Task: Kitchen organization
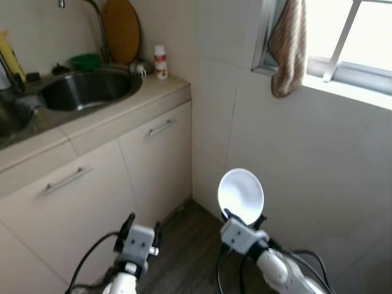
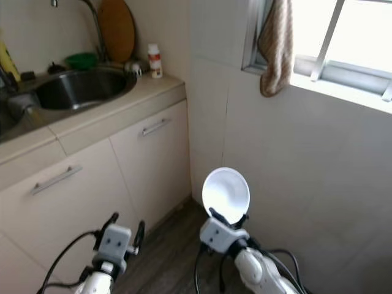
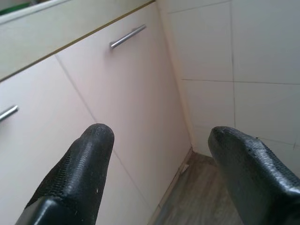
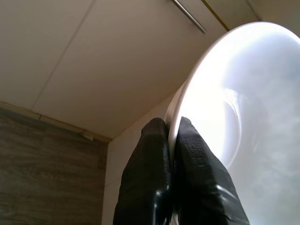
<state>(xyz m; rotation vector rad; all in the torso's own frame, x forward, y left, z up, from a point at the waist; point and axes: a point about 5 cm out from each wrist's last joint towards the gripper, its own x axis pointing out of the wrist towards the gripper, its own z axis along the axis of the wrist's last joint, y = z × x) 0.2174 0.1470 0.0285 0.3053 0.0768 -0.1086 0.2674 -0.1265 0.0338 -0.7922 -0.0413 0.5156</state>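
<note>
White bowl (image 1: 241, 195) pinched at its rim by the right hand (image 1: 242, 219), held upright near the tiled wall (image 1: 318, 159).

Its hollow side faces the camera in the head views, and glare washes out its inner surface; in the right wrist view the two black fingers (image 4: 187, 159) press together on the thin rim, and the bowl's far edge runs out of the picture. The left hand (image 1: 141, 229) hangs low in front of the cupboard doors (image 1: 156, 165) with its fingers spread and nothing between them. Up on the counter (image 1: 122, 104) sits a steel sink (image 1: 86, 89), with a white bottle (image 1: 160, 61), a green item (image 1: 84, 61) too small to identify, and a round wooden board (image 1: 121, 29) cut off by the frame's top. A cloth (image 1: 288, 46) hangs by the window (image 1: 349, 43), its top also cut off.
</note>
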